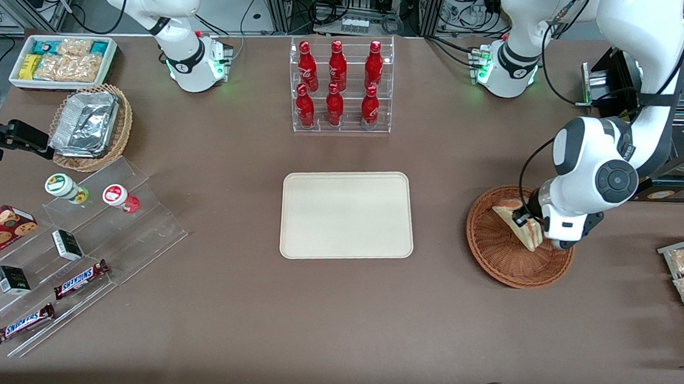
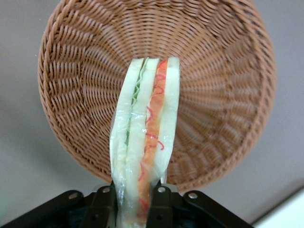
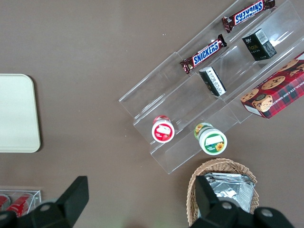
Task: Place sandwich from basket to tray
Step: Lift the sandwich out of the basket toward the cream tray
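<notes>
The pale triangular wrapped sandwich [image 2: 145,137] is pinched by one end between the closed-in jaws of the left arm's gripper [image 1: 529,224], held over the round reddish-brown wicker basket [image 1: 500,250], and could be dropped (slick film, soft bread) before the flat cream-beige tray [image 1: 346,214] is reached.

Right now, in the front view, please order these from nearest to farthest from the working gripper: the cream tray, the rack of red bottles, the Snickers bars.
The gripper, shut on the sandwich, is over the basket.
1. Tray, mid-table.
2. Rack of red bottles, farther from the camera than the tray.
3. Snickers bars, toward the parked arm's end.
</notes>
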{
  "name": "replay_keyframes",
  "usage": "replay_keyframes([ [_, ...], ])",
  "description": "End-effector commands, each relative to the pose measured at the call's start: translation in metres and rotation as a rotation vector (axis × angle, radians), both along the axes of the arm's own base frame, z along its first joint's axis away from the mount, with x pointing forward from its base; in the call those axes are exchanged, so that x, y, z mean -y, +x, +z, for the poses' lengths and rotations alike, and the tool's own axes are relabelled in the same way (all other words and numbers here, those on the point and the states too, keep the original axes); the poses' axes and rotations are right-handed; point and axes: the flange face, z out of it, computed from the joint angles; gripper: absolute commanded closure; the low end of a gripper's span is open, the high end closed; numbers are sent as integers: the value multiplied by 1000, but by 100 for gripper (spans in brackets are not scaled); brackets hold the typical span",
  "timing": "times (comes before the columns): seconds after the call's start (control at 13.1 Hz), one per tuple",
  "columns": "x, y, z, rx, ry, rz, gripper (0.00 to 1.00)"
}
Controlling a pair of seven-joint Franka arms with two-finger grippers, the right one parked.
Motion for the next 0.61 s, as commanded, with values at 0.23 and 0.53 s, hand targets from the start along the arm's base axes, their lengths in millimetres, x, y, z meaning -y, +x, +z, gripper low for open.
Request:
replay_keyframes([
  [0.23,100,-10,26,-31,-12,-296,100],
  [0.53,176,-21,18,-25,-17,-418,100],
])
